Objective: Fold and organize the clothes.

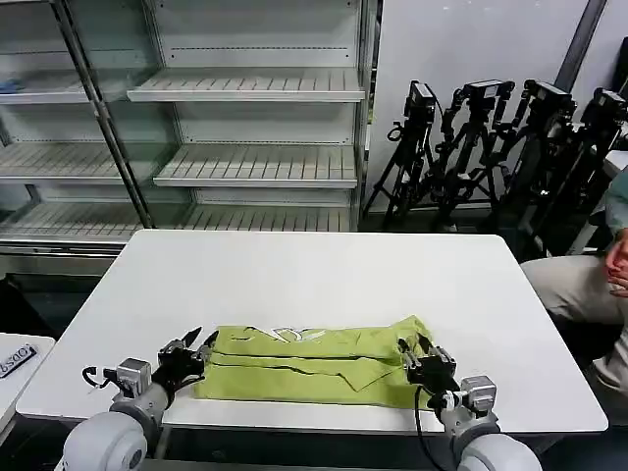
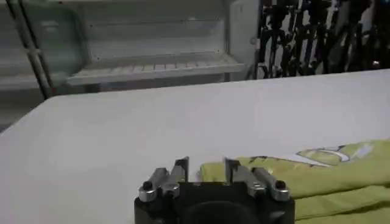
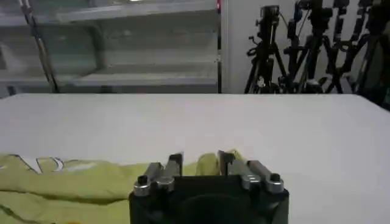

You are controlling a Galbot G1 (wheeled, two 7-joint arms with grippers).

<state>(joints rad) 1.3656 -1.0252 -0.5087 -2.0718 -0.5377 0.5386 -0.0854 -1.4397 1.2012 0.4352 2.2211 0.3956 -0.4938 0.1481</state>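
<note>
At near table edge, head view: left gripper (image 1: 193,345) low over the tabletop, fingers parted, set at the left end of the lime-green shirt (image 1: 314,365). Nothing between the fingers; tips just beside the cloth edge, contact not clear. Left wrist view confirms: left gripper (image 2: 205,170) with an open gap, shirt (image 2: 317,176) end just past the tips and running off to one side.

Right gripper (image 1: 416,353) at the shirt's right end, over the fabric. Right wrist view: right gripper (image 3: 200,163) fingers narrowly parted, a raised bit of shirt (image 3: 79,182) showing in the gap just beyond the tips; actual grip on cloth not possible to tell.

Shirt itself: folded into a long flat band, lying crosswise along the near side of the white table (image 1: 324,270), between the two grippers. Small white label (image 1: 287,335) visible near the middle of the far edge. A fold line along the length; right end slightly bunched.

Farther out: rest of tabletop bare white. Beyond the table, metal shelving (image 1: 250,118) on the left half of the background; black camera tripods (image 1: 491,147) clustered against the wall at right. Person seated at the far right edge, not touching the shirt.
</note>
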